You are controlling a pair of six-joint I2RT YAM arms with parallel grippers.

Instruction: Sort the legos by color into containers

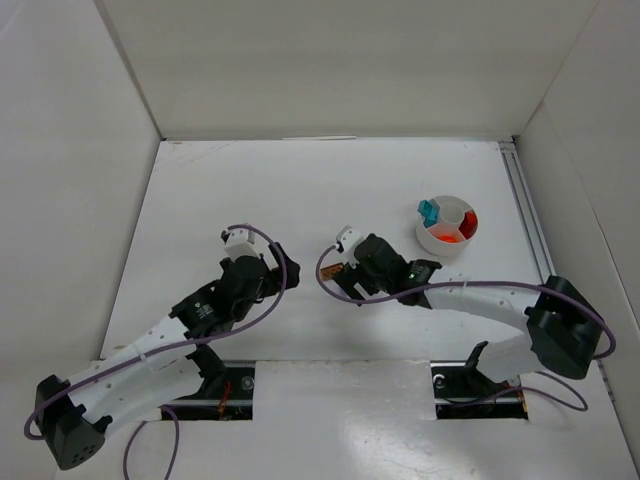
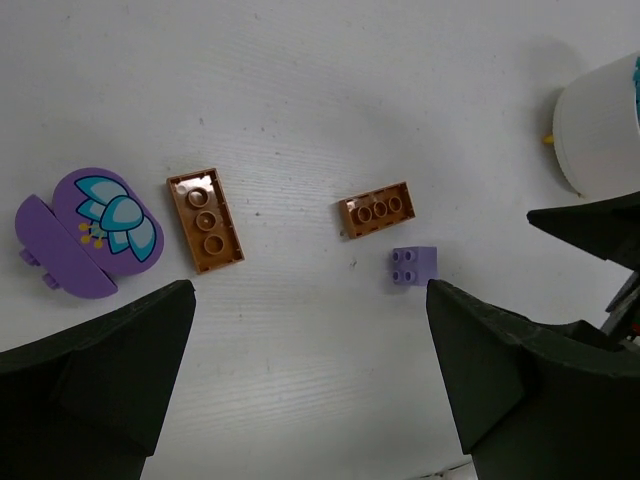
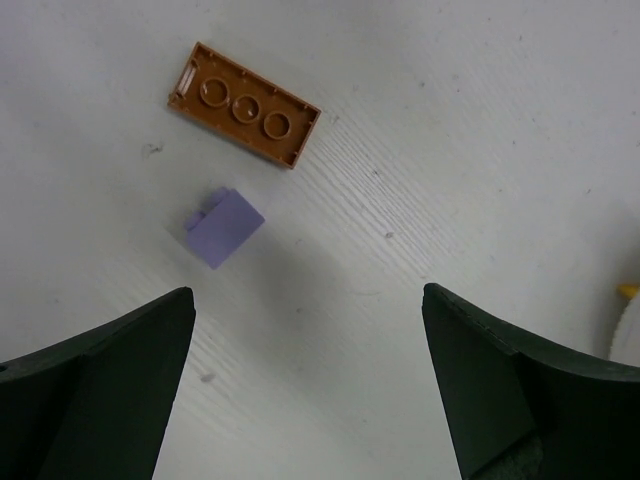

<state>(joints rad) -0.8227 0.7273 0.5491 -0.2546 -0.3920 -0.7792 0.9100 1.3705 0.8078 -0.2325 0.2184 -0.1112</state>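
Both grippers hang wide open and hold nothing, the left gripper (image 2: 308, 300) over a scatter of loose legos and the right gripper (image 3: 306, 300) just beside it, so near that its dark finger shows at the edge of the left wrist view; we judge a knock between the two arms the first risk if both go down together for neighbouring pieces; the small purple brick (image 2: 413, 266) lies near the short brown plate (image 2: 377, 209) without touching it, so wide jaws closing on the brick could nudge the plate or carry off two colours at once; the plates lie thin and flat on the table (image 2: 300, 80), and we expect fingers may slip over them; the longer brown plate (image 2: 205, 219) and the purple rounded piece (image 2: 90, 232) with its teal flower print lie further left; the white bowl (image 1: 428, 243) stands well to the right of the grippers, seemingly split into sectors: teal pieces (image 1: 428, 212) at the far left, red pieces (image 1: 470, 225) at the right, orange pieces (image 1: 447, 237) nearest the arms, one sector showing only white; we see no brown or purple in it, and no second container
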